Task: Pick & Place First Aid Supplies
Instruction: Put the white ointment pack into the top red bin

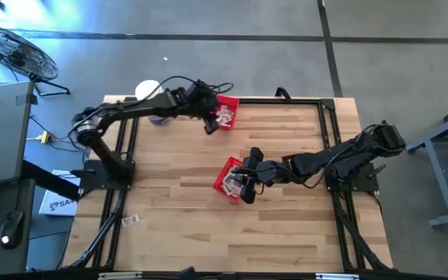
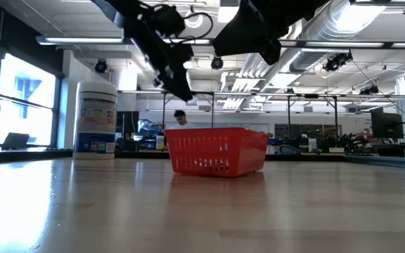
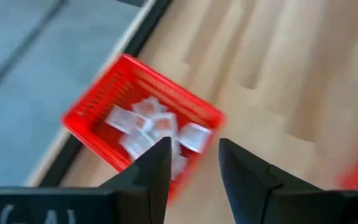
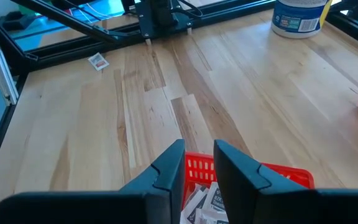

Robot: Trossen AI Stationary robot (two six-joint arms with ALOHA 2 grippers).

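Left end effector (image 1: 211,124) is hanging over the red basket (image 1: 226,113) at the far edge of the surface (image 1: 286,218), its 2 dark fingers (image 3: 160,165) standing apart with nothing between them. Inside that basket, small flat white-grey packets (image 3: 148,127) are lying in a loose heap, overlapping one another; their print is too blurred to read from the left wrist view.

Right end effector (image 1: 245,189) is hovering over a second red basket (image 1: 229,177) near the middle of the surface, its fingers (image 4: 169,165) parted by a narrow gap and gripping nothing. More packets (image 4: 205,202) are showing in this basket, white with dark lettering that cannot be made out.

One stray packet (image 1: 131,221) is lying on the surface near the left arm's base, well apart from both baskets.

Beside the far basket, a big white jar (image 4: 300,15) with a blue and white label is standing upright; its text is not legible.
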